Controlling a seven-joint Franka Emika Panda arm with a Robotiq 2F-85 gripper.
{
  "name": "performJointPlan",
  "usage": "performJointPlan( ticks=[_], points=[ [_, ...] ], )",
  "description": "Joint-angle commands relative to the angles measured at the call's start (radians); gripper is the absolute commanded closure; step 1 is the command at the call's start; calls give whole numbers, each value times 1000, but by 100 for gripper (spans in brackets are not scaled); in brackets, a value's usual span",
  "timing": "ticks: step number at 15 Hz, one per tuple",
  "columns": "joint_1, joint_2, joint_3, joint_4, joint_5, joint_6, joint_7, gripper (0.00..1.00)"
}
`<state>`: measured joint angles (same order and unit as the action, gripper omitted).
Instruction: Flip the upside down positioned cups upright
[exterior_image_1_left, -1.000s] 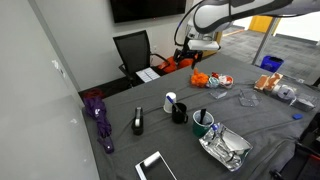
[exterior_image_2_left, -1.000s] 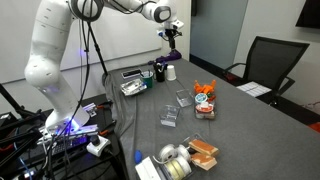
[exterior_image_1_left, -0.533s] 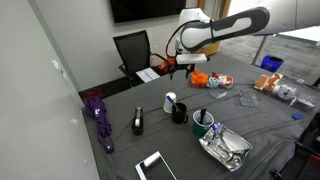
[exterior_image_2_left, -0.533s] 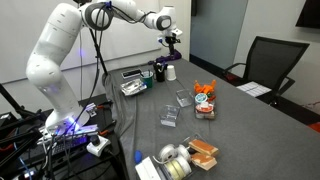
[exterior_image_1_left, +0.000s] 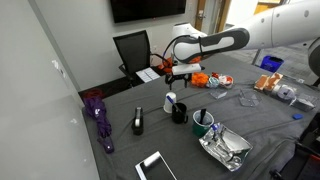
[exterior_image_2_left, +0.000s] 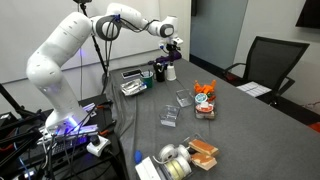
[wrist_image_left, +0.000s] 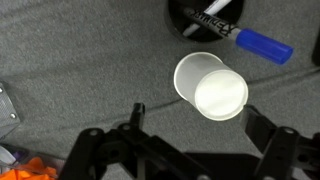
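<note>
Here's the black two-fingered gripper (wrist_image_left: 194, 112) hanging over the grey cloth-covered table (wrist_image_left: 70, 60), jaws spread wide and nothing between them. Right under it in the wrist view is the target, the small plain white handleless cup (wrist_image_left: 212, 87), slightly tapered. It seems to stand mouth-down with its flat base facing up, though the angle doesn't settle that. In an exterior view the cup stands just beside the glossy black mug (exterior_image_1_left: 180, 113), near the table edge, with the gripper well above it. It looks like a light, stiff little thing with a smooth wall that could be slippery. Whether it's ceramic or plastic I can't tell, so it's best treated as breakable. The taper matters too, since pads pressed high on the wall could slide off toward the narrow end. I'd take it across the side wall around mid-height, fingers set on the two sides clear of the black mug. That leaves room to turn it over without knocking the neighbour.
</note>
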<state>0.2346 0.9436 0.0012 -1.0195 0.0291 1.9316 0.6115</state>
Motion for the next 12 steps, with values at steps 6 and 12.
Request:
performJointPlan(
  ticks=[6,12],
  points=[
    [7,173,17,229,18,-52,-35,0],
    [16,240,38,321,43,-71,-42,0]
  ],
)
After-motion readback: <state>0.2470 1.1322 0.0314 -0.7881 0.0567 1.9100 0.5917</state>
